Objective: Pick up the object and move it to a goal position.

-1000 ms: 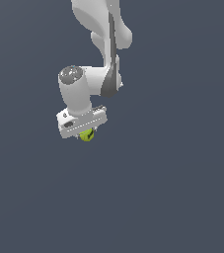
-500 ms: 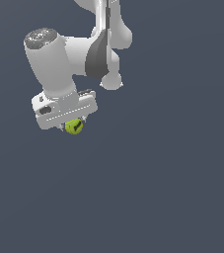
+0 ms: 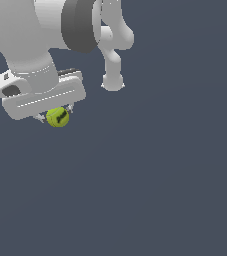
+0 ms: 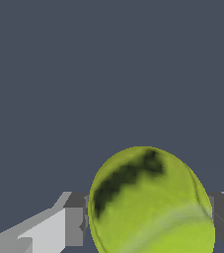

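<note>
Much of the arm [image 3: 45, 30] is cut off by the top and left edges of the exterior view, so only its bulky white lower links, a dark grey joint band and a thinner white link behind them show. The gripper [image 3: 55, 116] hangs from the flat white hand body at the exterior view's left, and its fingers [image 3: 39, 118] are almost wholly hidden: only small grey tips peek out on either side of the ball [image 3: 58, 117], tucked under the hand's lower edge. In the wrist view the ball [image 4: 150, 202] fills the lower middle and is cut off by the picture's edge, so its far side and full outline cannot be seen. There the grey finger pads [image 4: 74, 225] sit against both flanks of the ball with no gap visible, so the gripper [image 4: 150, 222] is pinching the ball between its fingers. The ball is round, yellow-green and slightly mottled, with a jagged dark mark across it and a pale curved seam line lower down. The hand and links look smooth, matte and white, with rounded housings and a boxy, flat-faced hand. Behind everything is a plain, featureless dark grey-blue ground with no visible texture or edge, and the ball is held clear of it.
</note>
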